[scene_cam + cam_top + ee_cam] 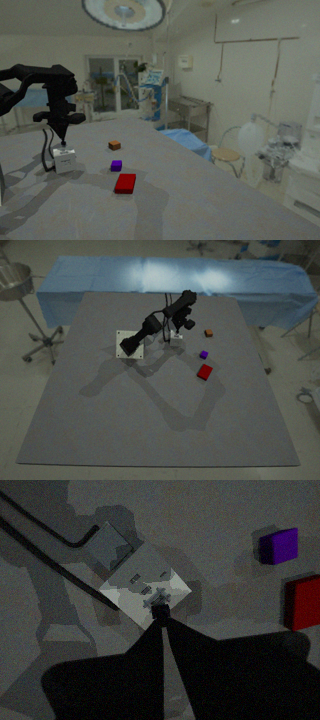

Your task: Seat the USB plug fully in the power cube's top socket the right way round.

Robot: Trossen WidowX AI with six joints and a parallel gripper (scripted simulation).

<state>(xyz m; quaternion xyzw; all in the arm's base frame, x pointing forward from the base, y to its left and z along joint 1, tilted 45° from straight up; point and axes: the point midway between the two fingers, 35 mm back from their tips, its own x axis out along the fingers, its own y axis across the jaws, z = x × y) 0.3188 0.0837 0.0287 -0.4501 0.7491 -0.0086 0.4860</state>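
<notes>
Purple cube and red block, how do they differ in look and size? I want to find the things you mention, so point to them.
The purple cube (204,354) (116,165) (280,546) is smaller; the red rectangular block (205,372) (125,182) (305,602) is larger. The cube is compact, while the block is flat and elongated. Both rest on the grey table (129,441) (206,206).

2 dark cables (164,329) (45,149) (55,567) block 1 side of the cube (176,342) (64,164) (145,575); opposite lies open room.
</notes>
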